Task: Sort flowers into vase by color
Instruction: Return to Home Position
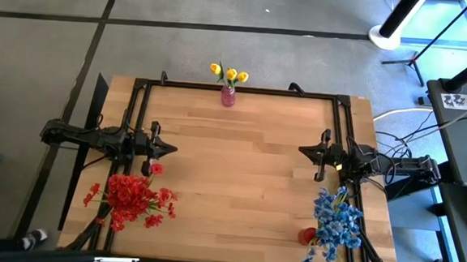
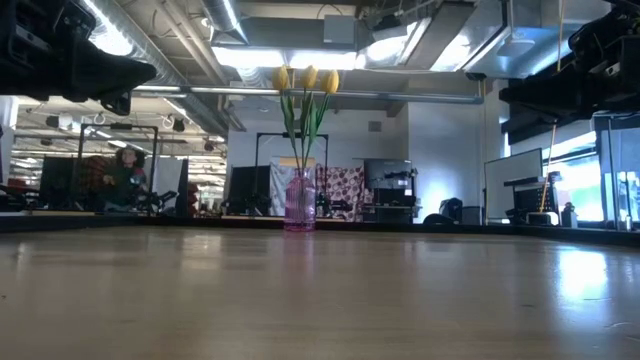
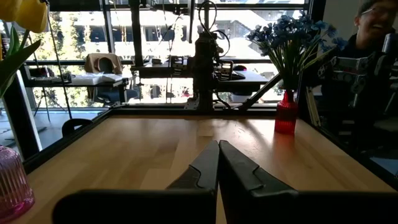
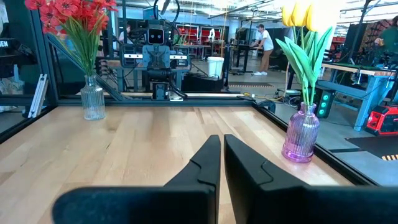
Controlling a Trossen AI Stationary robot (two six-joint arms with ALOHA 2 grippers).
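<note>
Three bunches of flowers stand upright in vases on the table. Yellow tulips (image 1: pixel 229 74) sit in a pink ribbed vase (image 1: pixel 228 96) at the middle of the far edge; the low view shows that vase (image 2: pixel 300 205) too. Red flowers (image 1: pixel 132 196) fill a clear glass vase (image 4: pixel 94 101) at the near left corner. Blue flowers (image 1: pixel 335 222) rise from a red vase (image 1: pixel 307 235) at the near right corner. My left gripper (image 1: pixel 171 150) hovers shut at the left side; its fingers (image 3: pixel 217 149) touch nothing. My right gripper (image 1: pixel 303 151) hovers shut at the right side, also free.
A black frame rail (image 1: pixel 244 89) runs around the table. The bare wood in the middle (image 1: pixel 239 172) lies between the two grippers. People show in the room beyond, one at the edge of the left wrist view (image 3: pixel 373 25).
</note>
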